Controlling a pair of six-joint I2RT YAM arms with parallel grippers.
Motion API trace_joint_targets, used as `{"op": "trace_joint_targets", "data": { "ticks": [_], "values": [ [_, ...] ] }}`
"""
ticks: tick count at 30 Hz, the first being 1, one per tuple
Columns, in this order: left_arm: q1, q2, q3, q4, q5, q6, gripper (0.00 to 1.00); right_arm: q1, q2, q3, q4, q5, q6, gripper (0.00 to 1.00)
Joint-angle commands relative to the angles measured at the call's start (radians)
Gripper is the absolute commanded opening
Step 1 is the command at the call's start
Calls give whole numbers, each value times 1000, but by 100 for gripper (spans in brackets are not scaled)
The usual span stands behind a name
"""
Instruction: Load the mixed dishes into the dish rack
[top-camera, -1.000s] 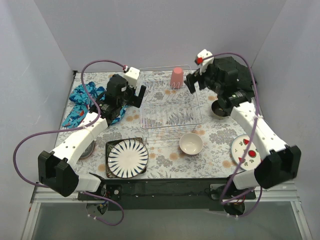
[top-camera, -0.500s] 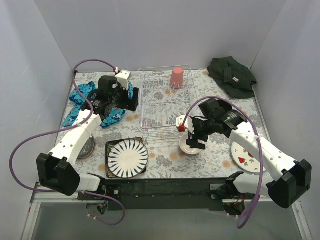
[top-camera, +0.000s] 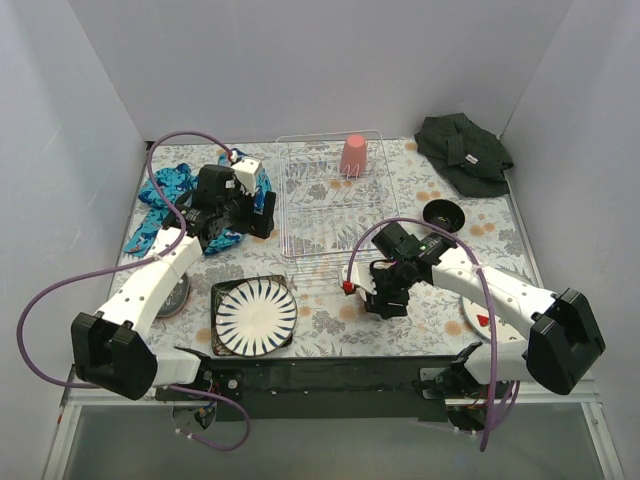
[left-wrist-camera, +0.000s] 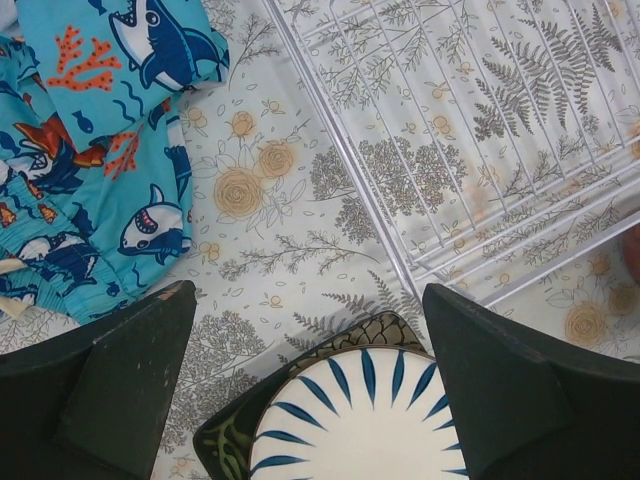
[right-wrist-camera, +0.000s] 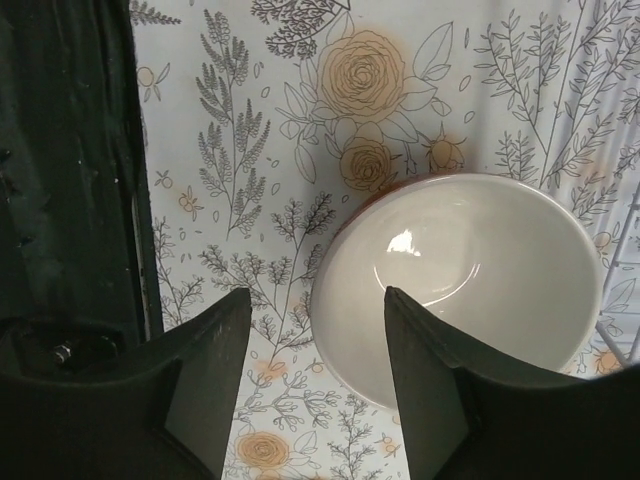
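The left arm (top-camera: 160, 275) is reaching forward and inward, and the left tool (left-wrist-camera: 308, 298) is pointing downward with both fingers spread wide. The right arm (top-camera: 480, 285) is bending inward toward the centre, and the right tool (right-wrist-camera: 317, 300) is hanging low, fingers parted.

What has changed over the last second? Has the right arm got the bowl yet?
The right gripper swung from beside the pink cup, at the far side of the dish rack, back toward the near edge and down over the cream bowl. It is open astride the bowl's rim and grips nothing yet. The left gripper shifted slightly and is open and empty. The cup, rack and black-striped white plate stayed put.
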Motion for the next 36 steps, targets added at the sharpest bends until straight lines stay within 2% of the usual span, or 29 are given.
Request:
{"op": "trace_joint_targets", "data": {
  "ticks": [1,7,16,21,22,25,28,31,36],
  "values": [
    [4,-67,-29,-13,-16,-2,98,15,17,-12,73,34,13,62],
    [7,-73,-39,-4,-19,-2,98,26,45,-35,107,62,37,51],
    [16,-88,-29,8,-30,-3,98,50,44,-85,144,111,50,45],
    [33,-103,-43,17,-26,-6,98,52,30,-96,136,129,62,21],
    [34,-103,-43,20,-26,-5,98,52,25,-87,122,126,60,13],
    [36,-108,-42,26,-26,12,98,52,-13,-59,24,108,56,1],
    [36,-114,-49,56,-30,21,98,52,-67,-15,-144,42,18,1],
    [36,-128,-57,120,-39,3,98,52,-160,68,-221,-59,-1,1],
    [36,-74,-23,160,-59,-35,98,52,-144,318,-347,-133,-12,1]
  ]
}}
